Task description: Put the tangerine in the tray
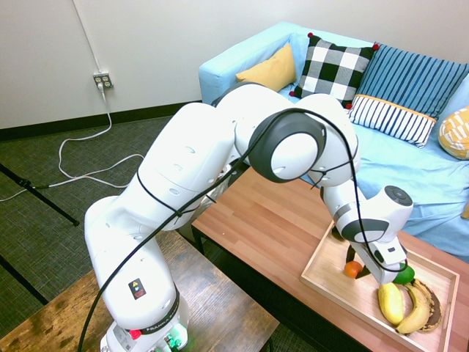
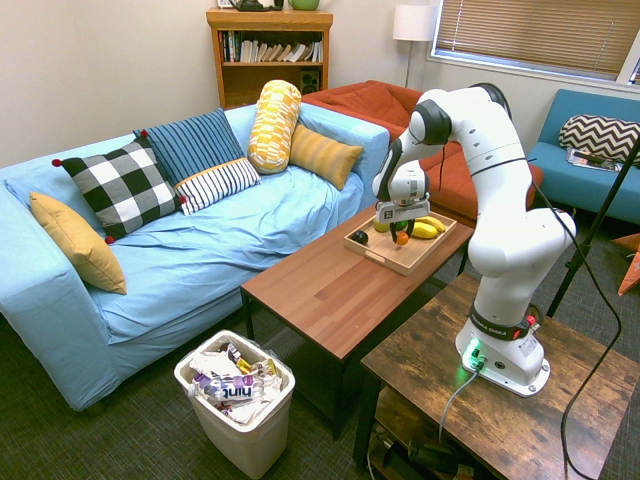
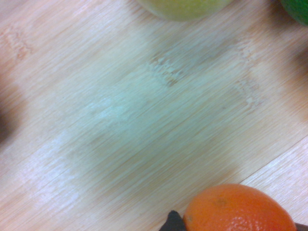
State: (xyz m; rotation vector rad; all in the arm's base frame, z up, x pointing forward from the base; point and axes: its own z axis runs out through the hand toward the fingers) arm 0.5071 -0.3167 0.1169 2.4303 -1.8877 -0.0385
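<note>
The tangerine is small, round and bright orange, and my gripper is shut on it. It hangs low inside the light-wood tray at the right end of the coffee table, close to the tray floor; I cannot tell whether it touches. From the other side, the tangerine sits under the gripper, over the tray. In the wrist view the tangerine shows at the bottom edge against the tray's pale wood.
Two bananas and a green lime lie in the tray beside the gripper. A green apple and a dark fruit are at the tray's sofa side. The brown table stretches left; a blue sofa stands behind it.
</note>
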